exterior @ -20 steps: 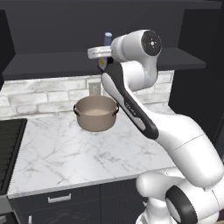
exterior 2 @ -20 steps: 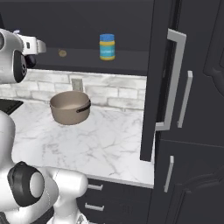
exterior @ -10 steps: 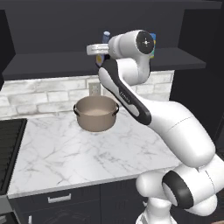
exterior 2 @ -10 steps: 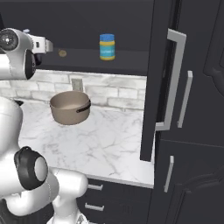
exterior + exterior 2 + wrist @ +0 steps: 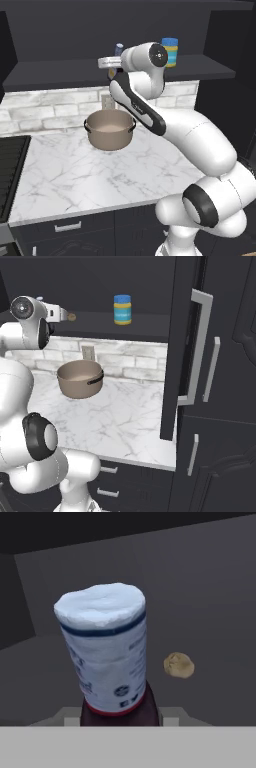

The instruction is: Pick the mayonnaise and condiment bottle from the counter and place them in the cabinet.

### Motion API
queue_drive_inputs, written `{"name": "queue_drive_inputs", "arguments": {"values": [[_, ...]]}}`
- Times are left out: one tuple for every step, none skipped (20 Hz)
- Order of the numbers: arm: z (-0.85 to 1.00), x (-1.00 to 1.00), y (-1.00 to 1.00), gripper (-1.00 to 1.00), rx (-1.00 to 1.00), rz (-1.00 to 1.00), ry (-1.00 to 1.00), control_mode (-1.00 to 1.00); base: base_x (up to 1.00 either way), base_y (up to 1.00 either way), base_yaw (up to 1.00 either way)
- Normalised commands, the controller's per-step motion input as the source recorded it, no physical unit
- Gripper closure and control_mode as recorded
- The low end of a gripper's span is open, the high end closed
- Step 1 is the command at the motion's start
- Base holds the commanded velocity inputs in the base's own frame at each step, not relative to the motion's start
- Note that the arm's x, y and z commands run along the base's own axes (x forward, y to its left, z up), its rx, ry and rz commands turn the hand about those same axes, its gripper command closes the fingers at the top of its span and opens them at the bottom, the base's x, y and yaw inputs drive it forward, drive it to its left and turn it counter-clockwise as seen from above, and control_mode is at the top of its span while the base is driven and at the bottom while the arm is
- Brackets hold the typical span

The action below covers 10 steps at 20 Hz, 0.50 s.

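In the hand view the condiment bottle (image 5: 109, 657) stands close up, with a pale blue-white cap, a printed label and a dark body. My gripper (image 5: 115, 64) is shut on it at the front edge of the cabinet (image 5: 60, 75) shelf. The bottle's blue cap (image 5: 119, 48) sticks up above the hand. From the right, the gripper (image 5: 63, 314) reaches in over the shelf (image 5: 145, 326). The mayonnaise (image 5: 170, 51) stands upright on that shelf, well to the right of the hand (image 5: 122, 309). The marble counter (image 5: 75, 175) lies below.
A brown pot (image 5: 110, 130) sits on the counter under the hand (image 5: 80, 378). A small tan lump (image 5: 178, 665) lies on the shelf beyond the bottle. A dark stovetop (image 5: 10, 165) borders the counter's left. A tall door (image 5: 182, 346) stands open at the right.
The arm has swung the hand and the bottle further in over the cabinet shelf, and the upper arm has shifted with it. The mayonnaise and the pot have stayed put.
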Motion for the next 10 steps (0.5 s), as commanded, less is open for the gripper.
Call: {"name": "queue_drive_inputs", "arguments": {"values": [[-0.16, 0.38, 0.00, 1.00, 0.00, 0.00, 0.00, -1.00, 0.00, 0.00, 0.00], [-0.10, 0.33, 0.00, 1.00, 0.00, 0.00, 0.00, -1.00, 0.00, 0.00, 0.00], [-0.09, 0.31, 0.00, 1.00, 0.00, 0.00, 0.00, -1.00, 0.00, 0.00, 0.00], [-0.04, 0.34, 0.00, 1.00, 0.00, 0.00, 0.00, -1.00, 0.00, 0.00, 0.00], [-0.06, 0.36, 0.00, 1.00, 0.00, 0.00, 0.00, -1.00, 0.00, 0.00, 0.00], [-0.01, 0.44, 0.00, 1.00, 0.00, 0.00, 0.00, -1.00, 0.00, 0.00, 0.00], [-0.06, 0.46, 0.00, 1.00, 0.00, 0.00, 0.00, -1.00, 0.00, 0.00, 0.00], [-0.03, 0.46, 0.00, 1.00, 0.00, 0.00, 0.00, -1.00, 0.00, 0.00, 0.00], [0.00, 0.48, 0.00, 1.00, 0.00, 0.00, 0.00, -1.00, 0.00, 0.00, 0.00], [0.00, 0.46, 0.00, 1.00, 0.00, 0.00, 0.00, -1.00, 0.00, 0.00, 0.00]]}}
